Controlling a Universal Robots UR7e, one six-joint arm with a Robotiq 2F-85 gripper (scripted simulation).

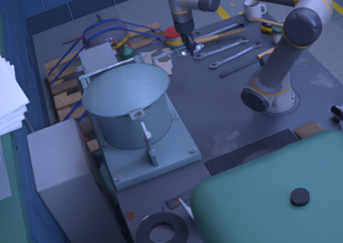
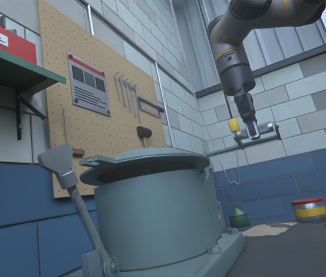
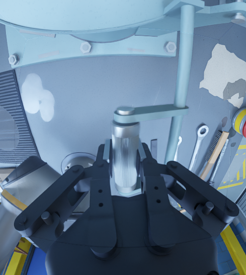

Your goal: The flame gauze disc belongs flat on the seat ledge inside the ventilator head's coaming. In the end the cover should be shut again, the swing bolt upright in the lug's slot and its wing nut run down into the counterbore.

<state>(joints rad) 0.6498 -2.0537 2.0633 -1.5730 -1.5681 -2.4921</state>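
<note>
The inside of the ventilator head's coaming [image 1: 126, 121] is hidden under the cover [image 1: 125, 89], so I cannot see the seat ledge or the gauze disc. The cover lies nearly closed, with a thin dark gap [image 2: 133, 171] still under its near rim. The cover's steel handle grip [image 3: 125, 156] is clamped in my closed gripper [image 3: 125, 164] at the end of the lever arm [image 2: 228, 149]. The swing bolt [image 2: 84, 214] with its wing nut [image 2: 56, 161] leans outward, clear of the slotted lug [image 1: 136, 113].
A red-and-yellow tin [image 1: 172, 36] and a green oil can [image 2: 238, 218] stand behind the ventilator. Wrenches [image 1: 230, 56] and a brush lie to the right of my gripper. My arm's base [image 1: 270, 94] stands on the right. A grey box [image 1: 63, 176] stands left of the ventilator's base plate.
</note>
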